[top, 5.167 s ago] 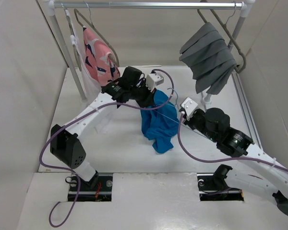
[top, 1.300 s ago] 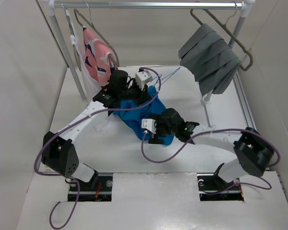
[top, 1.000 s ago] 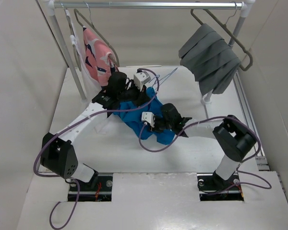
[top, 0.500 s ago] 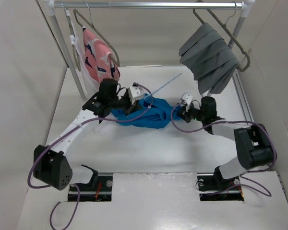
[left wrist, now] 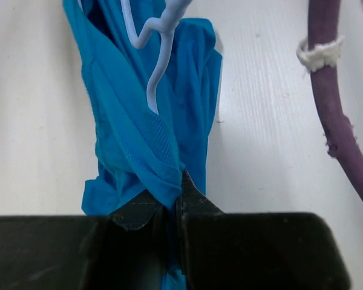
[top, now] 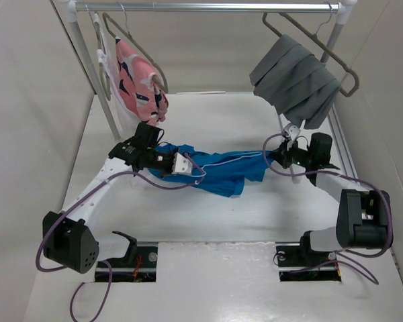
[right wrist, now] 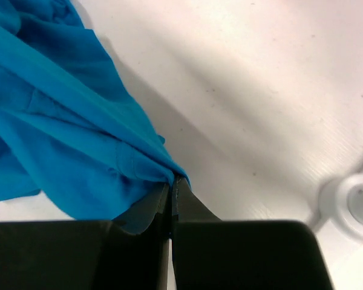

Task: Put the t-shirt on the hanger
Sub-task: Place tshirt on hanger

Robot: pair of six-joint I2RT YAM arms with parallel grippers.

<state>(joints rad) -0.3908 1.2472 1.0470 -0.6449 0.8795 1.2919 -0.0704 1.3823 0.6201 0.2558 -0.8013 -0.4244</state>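
Partly the hanger hides inside the t-shirt, clenched by left pincer and right pincer.

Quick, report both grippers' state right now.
Left gripper: shut on a fold of the t-shirt.
Right gripper: shut on the t-shirt's edge.

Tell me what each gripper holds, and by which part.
Both hold the t-shirt. The left gripper is shut on a bunched fold at one end, near the hanger; the right gripper pinches a cloth edge at the opposite end.
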